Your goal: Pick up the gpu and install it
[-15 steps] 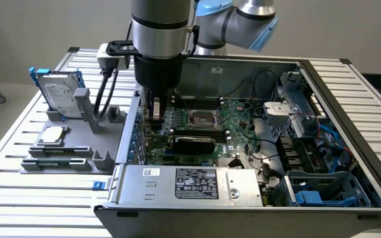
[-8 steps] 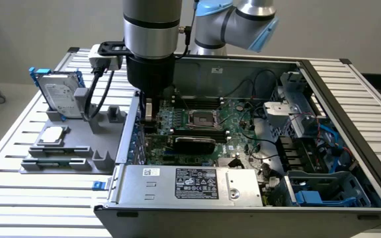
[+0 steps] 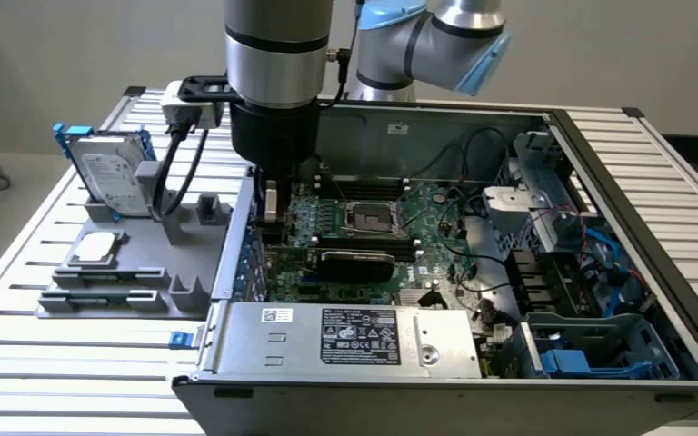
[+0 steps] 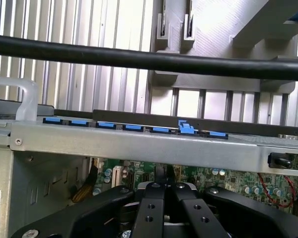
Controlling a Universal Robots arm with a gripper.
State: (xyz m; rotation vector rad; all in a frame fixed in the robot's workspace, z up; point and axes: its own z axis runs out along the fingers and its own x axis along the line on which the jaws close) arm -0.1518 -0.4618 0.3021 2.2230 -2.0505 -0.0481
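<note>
Nearest the exterior camera, lower middle of the frame: silver power supply with a white label, set in the front of the open computer case.

Just behind it, centre of frame: the gpu, a black-cooler card lying in the case on the green motherboard. Its long axis runs left to right across the frame. It looks already down in the slot area, though whether it is fully seated cannot be told from here.

The gripper hangs at the card's left end, under the black wrist, close against the case's left wall. The card lies below and to the right of the fingers. In the wrist view the gripper shows both black fingers pressed together with no gap, so the hand is closed. Whether there is anything between the tips, such as the card's bracket, cannot be made out. The fingers are not touching the gpu in the exterior view.

Farther back, upper left: grey fixture tray on the slatted table, holding the hard drive in its blue frame, upright, and a small silver chip. Both are well apart from the gripper.

A black cable crosses the wrist view and blocks part of the tray beyond.
</note>
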